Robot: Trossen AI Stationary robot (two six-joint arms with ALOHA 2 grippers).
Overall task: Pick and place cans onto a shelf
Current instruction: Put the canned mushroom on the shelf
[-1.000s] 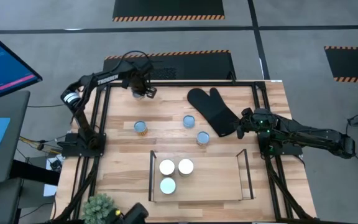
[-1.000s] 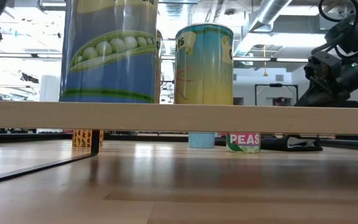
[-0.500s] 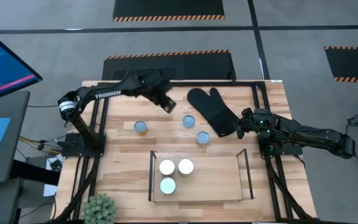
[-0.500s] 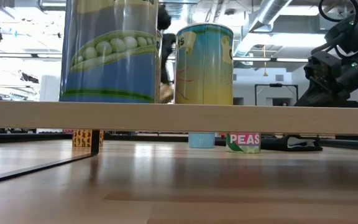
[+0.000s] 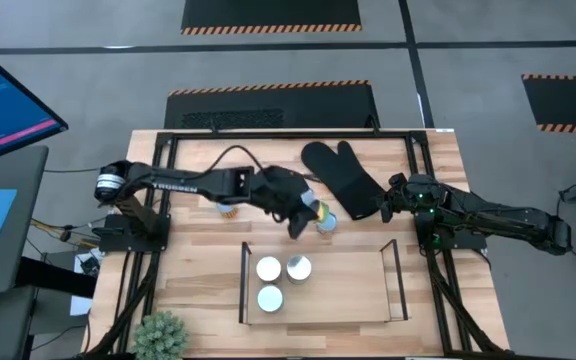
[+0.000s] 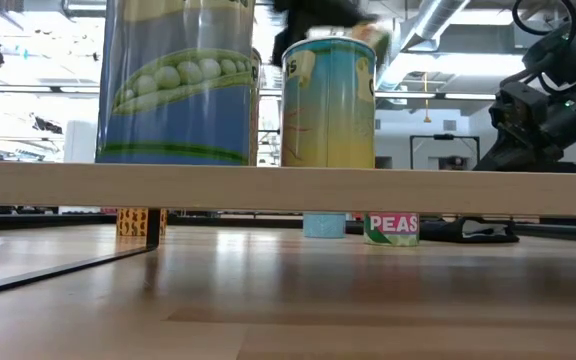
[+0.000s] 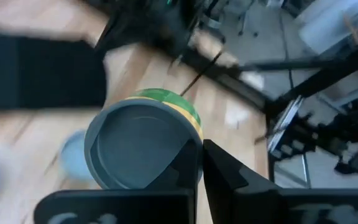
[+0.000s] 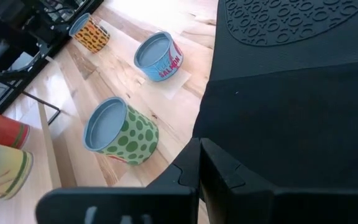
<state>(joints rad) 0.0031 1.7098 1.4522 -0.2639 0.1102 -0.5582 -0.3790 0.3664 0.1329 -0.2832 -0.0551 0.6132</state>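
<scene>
Claw, left: left gripper (image 7: 201, 152) is closed against the side of a held can (image 7: 143, 146), a tin with a grey metal top and a green and yellow label; the tin sits just beside the dark fingers (image 7: 229, 177).
Claw, position: in the high view the left gripper (image 5: 302, 218) is out over the middle of the table (image 5: 198, 290), between the oven mitt (image 5: 343, 175) and the shelf (image 5: 392, 282), with its arm stretched across from the left side.
Held can, height: in the low view a blurred dark shape with a pale tin shows above the tops of the tins on the shelf, so it is off the table.
Shelf: low wire frame on a light wood base at the near edge of the table; three shelved cans (image 5: 268, 268) stand together at its left end, and the rest of the base is bare wood.
Shelf, low view: the wood board (image 6: 468, 187) carries a pea-label can (image 6: 178, 80) and a yellow-blue can (image 6: 328, 100) side by side.
Loose tins: a green-dotted can (image 8: 120, 134), a salmon can (image 8: 159, 56) and an orange patterned can (image 8: 91, 32) stand upright on the table, apart from one another, behind the shelf.
Waiting arm: right gripper (image 5: 388, 200) rests at the right edge of the oven mitt; in its wrist view its fingers (image 8: 219, 165) meet over the black mitt with nothing seen between them.
</scene>
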